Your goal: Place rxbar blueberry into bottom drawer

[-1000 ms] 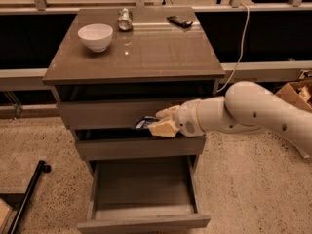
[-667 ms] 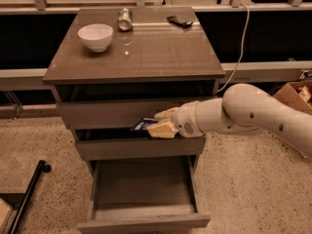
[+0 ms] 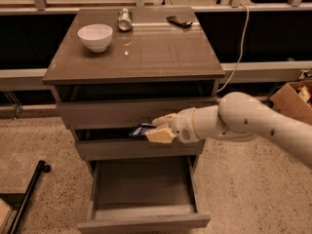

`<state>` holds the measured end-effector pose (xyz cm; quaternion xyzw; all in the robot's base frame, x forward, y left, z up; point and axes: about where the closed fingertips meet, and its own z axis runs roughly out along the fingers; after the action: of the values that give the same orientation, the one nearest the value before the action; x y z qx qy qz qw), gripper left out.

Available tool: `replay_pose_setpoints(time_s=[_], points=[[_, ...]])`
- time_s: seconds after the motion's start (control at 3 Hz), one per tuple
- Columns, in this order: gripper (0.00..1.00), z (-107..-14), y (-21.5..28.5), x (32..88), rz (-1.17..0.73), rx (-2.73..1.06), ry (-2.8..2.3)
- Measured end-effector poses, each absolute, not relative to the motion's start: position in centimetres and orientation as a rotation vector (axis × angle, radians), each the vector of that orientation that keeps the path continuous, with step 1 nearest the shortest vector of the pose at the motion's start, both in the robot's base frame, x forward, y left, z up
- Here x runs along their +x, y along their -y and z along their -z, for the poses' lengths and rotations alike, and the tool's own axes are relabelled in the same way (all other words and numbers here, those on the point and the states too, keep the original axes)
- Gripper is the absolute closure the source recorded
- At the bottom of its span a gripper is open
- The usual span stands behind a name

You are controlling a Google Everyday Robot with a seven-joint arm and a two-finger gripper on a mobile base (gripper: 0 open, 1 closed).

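Now the gripper (image 3: pixel 157 128), clamped on the rxbar blueberry (image 3: pixel 140 129), hangs before the middle drawer (image 3: pixel 122 150), above the open bottom drawer (image 3: pixel 144 222). It should lower the bar well inside before letting go.

a white bowl (image 3: pixel 95 36) sits near the back left corner of the counter (image 3: pixel 161 57). a silver can (image 3: pixel 125 19) rests at the back edge, about midway along it. a flat black object (image 3: pixel 179 21) lies toward the back right corner. under the front edge are the top drawer (image 3: pixel 112 113) and the middle drawer (image 3: pixel 112 149), with the gripper (image 3: pixel 158 128) just before them. a pale cable (image 3: pixel 239 57) hangs past the right edge. beyond it, a cardboard box (image 3: pixel 292 99) sits on the speckled floor (image 3: pixel 243 189).
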<state>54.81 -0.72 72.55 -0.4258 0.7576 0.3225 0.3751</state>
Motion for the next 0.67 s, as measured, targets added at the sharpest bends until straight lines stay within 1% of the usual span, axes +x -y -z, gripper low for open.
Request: replay_pose_setpoints(time_s=[0.67], points=[[1.0, -61.1, -2.1, 58.4, -0.998, -1.129, -1.832]])
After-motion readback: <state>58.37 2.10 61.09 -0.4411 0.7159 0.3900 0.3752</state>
